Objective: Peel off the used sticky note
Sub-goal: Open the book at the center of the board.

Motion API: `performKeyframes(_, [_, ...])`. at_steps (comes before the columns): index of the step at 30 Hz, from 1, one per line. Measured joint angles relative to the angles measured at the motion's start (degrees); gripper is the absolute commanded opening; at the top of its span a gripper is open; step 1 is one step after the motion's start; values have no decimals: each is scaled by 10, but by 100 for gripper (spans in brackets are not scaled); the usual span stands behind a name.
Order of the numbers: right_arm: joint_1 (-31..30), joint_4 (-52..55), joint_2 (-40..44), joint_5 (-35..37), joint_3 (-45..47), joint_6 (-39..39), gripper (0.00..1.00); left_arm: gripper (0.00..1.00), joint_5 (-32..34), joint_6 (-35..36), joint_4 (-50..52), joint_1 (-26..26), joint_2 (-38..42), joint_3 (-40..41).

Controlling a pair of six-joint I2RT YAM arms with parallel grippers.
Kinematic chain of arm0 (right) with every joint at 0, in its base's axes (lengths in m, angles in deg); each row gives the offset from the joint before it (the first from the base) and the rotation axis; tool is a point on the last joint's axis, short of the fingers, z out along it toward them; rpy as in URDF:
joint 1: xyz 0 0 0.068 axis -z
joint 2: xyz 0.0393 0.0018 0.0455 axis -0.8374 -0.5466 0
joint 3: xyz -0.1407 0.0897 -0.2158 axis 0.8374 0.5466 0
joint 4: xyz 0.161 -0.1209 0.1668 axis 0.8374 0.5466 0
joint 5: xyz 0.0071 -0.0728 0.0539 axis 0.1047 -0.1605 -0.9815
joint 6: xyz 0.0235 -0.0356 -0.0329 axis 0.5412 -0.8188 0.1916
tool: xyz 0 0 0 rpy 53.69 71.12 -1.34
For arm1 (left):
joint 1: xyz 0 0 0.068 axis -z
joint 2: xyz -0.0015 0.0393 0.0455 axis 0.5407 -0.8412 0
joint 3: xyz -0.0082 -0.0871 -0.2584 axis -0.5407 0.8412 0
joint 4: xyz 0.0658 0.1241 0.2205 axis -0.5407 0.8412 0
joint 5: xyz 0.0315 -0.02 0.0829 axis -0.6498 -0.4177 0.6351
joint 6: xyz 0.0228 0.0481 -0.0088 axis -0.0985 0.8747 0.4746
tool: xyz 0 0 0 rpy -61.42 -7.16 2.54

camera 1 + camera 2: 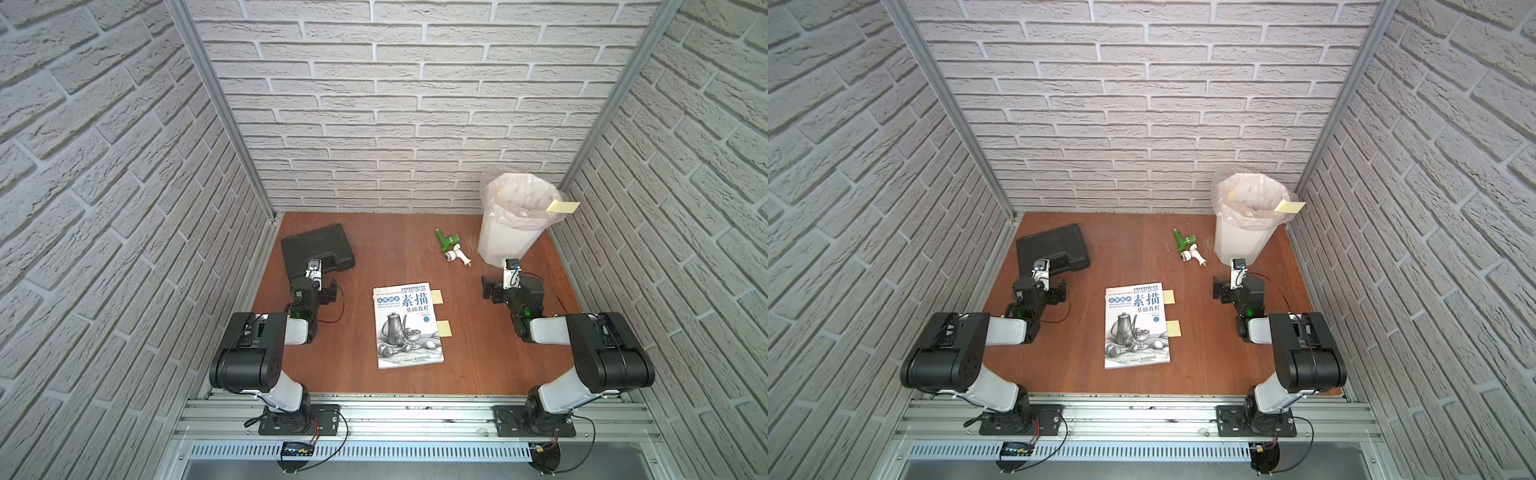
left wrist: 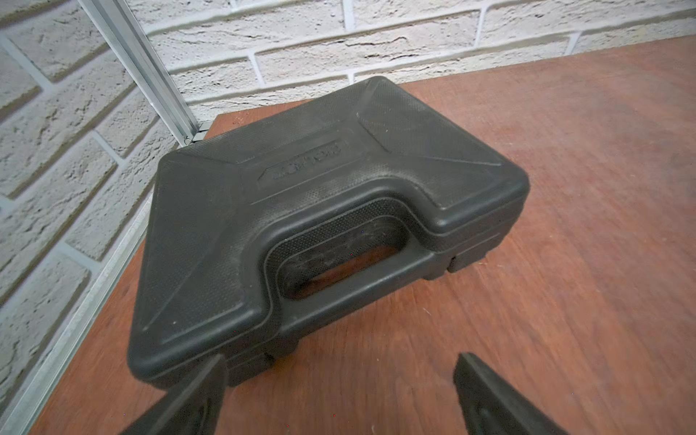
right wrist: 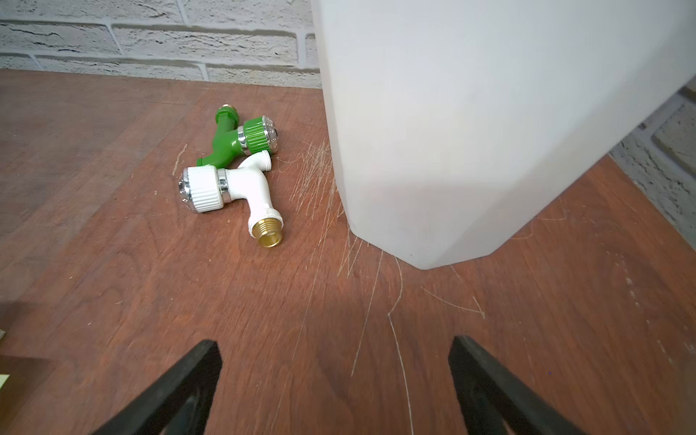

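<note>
A sketching book lies flat mid-table in both top views. Two yellow sticky notes poke out from its right edge, one near the top and one halfway down. A third yellow note clings to the rim of the bin. My left gripper hovers left of the book, open and empty, facing a black case. My right gripper hovers right of the book, open and empty, in front of the bin. The wrist views do not show the book.
A black plastic case sits at the back left. A white bin with a clear liner stands at the back right. A green tap and a white tap lie just left of it.
</note>
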Motion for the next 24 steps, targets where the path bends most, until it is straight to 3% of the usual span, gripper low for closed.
performKeyframes(19, [0,0,0,1,0,0,99,98,5,0,0,2,2,0])
performKeyframes(24, [-8,57,65,7,2,0,99,98,45,10,31,25,70,5])
